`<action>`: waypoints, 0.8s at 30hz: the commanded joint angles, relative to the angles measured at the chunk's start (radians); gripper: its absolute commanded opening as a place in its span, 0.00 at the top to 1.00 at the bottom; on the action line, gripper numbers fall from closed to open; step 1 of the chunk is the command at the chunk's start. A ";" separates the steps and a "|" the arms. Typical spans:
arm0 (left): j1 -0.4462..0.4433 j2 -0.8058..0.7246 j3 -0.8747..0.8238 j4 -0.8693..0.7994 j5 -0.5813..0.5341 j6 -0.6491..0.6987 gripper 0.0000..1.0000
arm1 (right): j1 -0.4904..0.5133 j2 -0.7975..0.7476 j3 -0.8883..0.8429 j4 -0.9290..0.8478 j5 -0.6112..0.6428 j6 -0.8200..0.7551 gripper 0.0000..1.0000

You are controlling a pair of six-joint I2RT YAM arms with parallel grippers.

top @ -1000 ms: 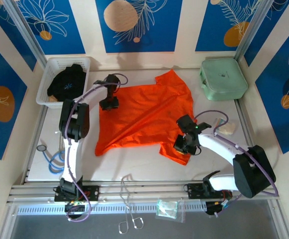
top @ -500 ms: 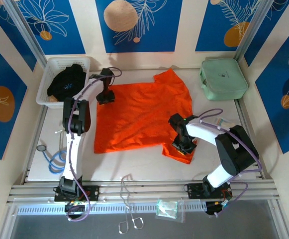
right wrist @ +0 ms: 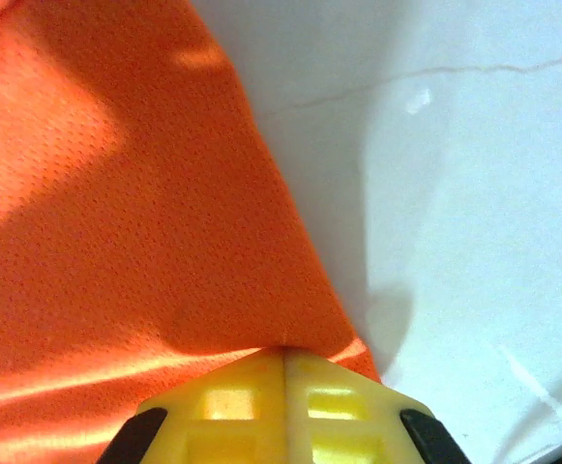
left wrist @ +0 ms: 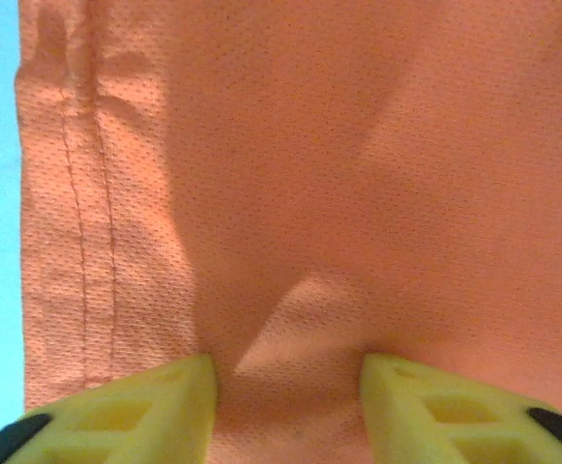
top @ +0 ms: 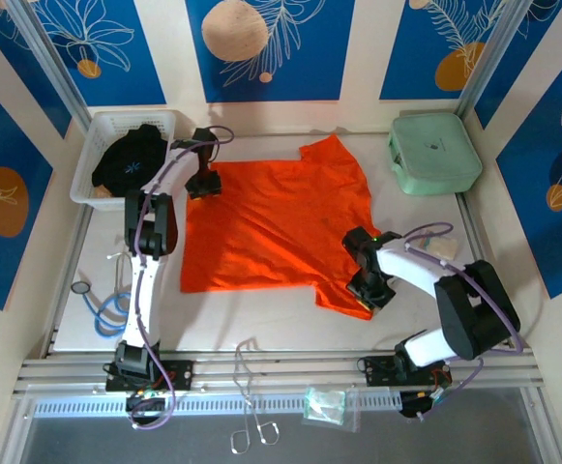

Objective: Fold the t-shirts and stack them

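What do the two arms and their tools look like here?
The left arm and right arm have white links and bulky black joint housings, with thin lilac cables looping alongside. A green light glows near the right tool. The fingers are yellow moulded blocks with hollow cells.

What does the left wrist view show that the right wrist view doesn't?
Left wrist view: the stitched hem of the orange t-shirt, with a double seam running along its edge, and the left gripper with its jaws apart over the cloth. Right wrist view: the white table beside the shirt's edge, and the right gripper shut on a pinch of that edge. Shared: orange mesh fabric, with yellow fingers at the bottom of the picture.
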 commanded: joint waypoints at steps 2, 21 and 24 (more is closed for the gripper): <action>-0.018 -0.090 -0.047 -0.030 0.103 0.019 0.45 | -0.008 -0.091 0.033 -0.006 -0.056 -0.077 1.00; -0.130 -0.558 -0.634 0.237 0.113 -0.074 0.27 | -0.480 0.251 0.402 0.216 -0.312 -0.504 1.00; -0.144 -0.547 -0.731 0.299 0.086 -0.099 0.27 | -0.474 0.362 0.464 0.236 -0.313 -0.477 1.00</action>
